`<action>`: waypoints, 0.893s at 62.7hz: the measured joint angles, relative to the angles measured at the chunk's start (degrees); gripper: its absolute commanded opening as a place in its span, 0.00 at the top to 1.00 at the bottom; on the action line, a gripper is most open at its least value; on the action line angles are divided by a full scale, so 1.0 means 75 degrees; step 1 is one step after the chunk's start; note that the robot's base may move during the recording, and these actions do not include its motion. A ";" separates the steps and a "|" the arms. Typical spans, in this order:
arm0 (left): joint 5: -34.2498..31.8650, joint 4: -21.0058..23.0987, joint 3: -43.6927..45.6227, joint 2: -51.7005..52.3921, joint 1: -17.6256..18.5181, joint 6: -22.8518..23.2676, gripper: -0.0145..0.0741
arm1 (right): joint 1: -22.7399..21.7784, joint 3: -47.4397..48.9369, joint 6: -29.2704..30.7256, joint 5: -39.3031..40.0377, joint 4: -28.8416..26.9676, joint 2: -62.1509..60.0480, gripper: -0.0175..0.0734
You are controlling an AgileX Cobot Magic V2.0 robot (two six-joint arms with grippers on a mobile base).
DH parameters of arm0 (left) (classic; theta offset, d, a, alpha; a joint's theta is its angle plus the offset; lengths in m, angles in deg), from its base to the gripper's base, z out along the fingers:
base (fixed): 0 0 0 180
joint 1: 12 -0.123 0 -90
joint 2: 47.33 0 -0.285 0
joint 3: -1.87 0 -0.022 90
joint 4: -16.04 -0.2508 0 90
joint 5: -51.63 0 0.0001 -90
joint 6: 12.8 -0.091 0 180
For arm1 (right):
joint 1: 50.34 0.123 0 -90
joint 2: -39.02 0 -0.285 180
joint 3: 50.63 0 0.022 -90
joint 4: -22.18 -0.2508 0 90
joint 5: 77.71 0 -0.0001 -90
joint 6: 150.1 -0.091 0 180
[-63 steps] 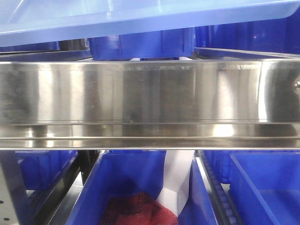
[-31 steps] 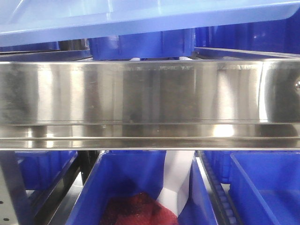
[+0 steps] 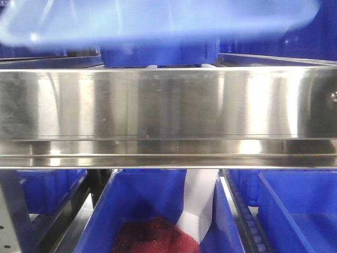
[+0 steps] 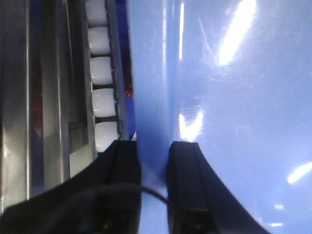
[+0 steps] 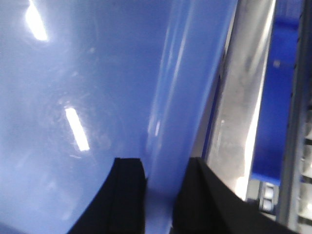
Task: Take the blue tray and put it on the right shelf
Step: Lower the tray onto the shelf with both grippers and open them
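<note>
The blue tray (image 3: 158, 21) is a blurred pale-blue band across the top of the front view, just above the right shelf's shiny steel front rail (image 3: 168, 103). In the left wrist view my left gripper (image 4: 153, 146) is shut on the tray's rim, and the glossy tray (image 4: 234, 122) fills the right side. In the right wrist view my right gripper (image 5: 165, 165) is shut on the opposite rim of the tray (image 5: 87, 87), with the shelf's steel rail (image 5: 241, 112) just to the right. Neither arm shows in the front view.
Behind the tray stands a dark blue bin (image 3: 158, 55). Under the rail, one dark blue bin holds red mesh (image 3: 152, 234) and white paper (image 3: 199, 200), and another bin (image 3: 300, 211) is at the right. White rollers (image 4: 102, 70) run beside the tray's left rim.
The tray was sharp and tilted up to the right. Now it is motion-blurred, more level, and lower on the right side, closer to the rail.
</note>
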 measured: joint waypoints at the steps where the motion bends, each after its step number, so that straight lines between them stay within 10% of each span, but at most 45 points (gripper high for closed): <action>1: 0.0000 -0.0020 0.0000 -0.0041 0.0000 0.0015 0.89 | -0.0013 0.0014 0.0000 0.0016 0.0000 0.0068 0.74; 18: -0.0038 -0.0224 0.0000 -0.0526 -0.0013 0.0026 0.83 | -0.0017 0.0016 -0.0030 0.0229 0.0000 0.0919 0.55; 32: -0.0022 -0.0151 0.0000 -0.0735 0.0002 -0.0109 0.36 | -0.0015 0.0077 0.0124 0.0312 -0.0071 0.0934 0.10; 39: -0.0022 -0.0070 0.0000 -0.0747 0.0013 -0.0109 0.19 | -0.0015 0.0077 0.0140 0.0346 -0.0106 0.0934 0.12; 56: -0.0022 -0.0137 0.0000 -0.0687 0.0013 -0.0140 0.18 | -0.0015 0.0077 0.0153 0.0346 0.0171 0.0769 0.13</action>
